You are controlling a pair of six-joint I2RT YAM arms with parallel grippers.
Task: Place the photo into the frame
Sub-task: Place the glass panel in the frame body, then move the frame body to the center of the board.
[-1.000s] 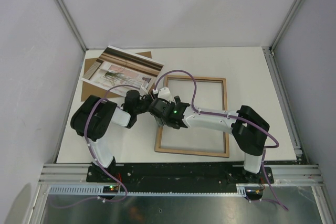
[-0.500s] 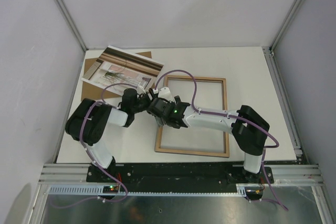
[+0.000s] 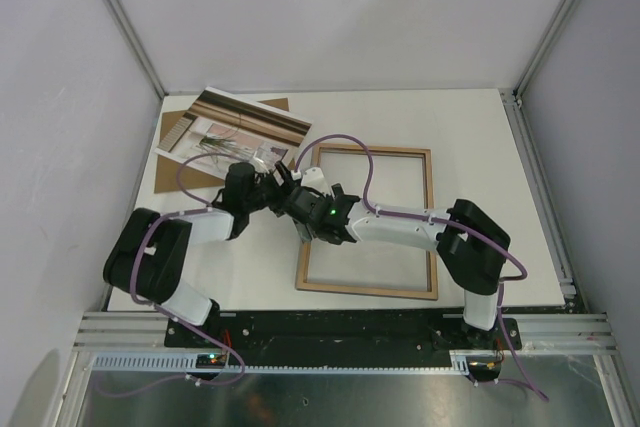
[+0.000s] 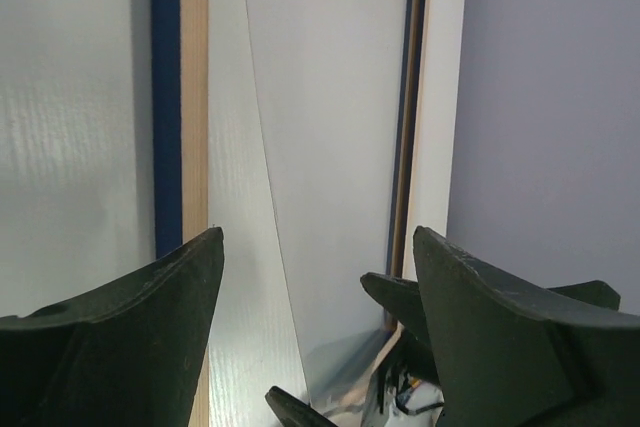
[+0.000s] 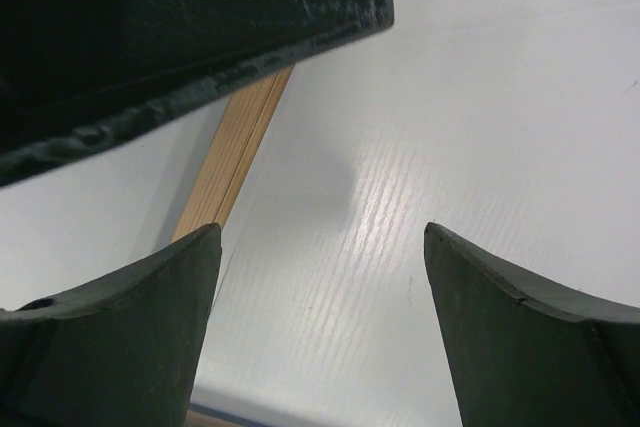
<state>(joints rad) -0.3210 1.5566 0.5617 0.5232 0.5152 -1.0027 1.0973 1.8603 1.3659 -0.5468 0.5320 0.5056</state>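
Frame [image 3: 366, 290] lies back-up on the bench [image 3: 480, 137]; photo [image 3: 238, 125] lies outside it, far left. Left jaws and right jaws gape empty at the frame's far-left corner. Frame seemingly set; next, grip the photo's edge.

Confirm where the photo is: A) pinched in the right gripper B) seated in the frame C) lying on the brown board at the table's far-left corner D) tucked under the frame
C: the photo lies face up on the brown board at the far-left corner, outside the frame.
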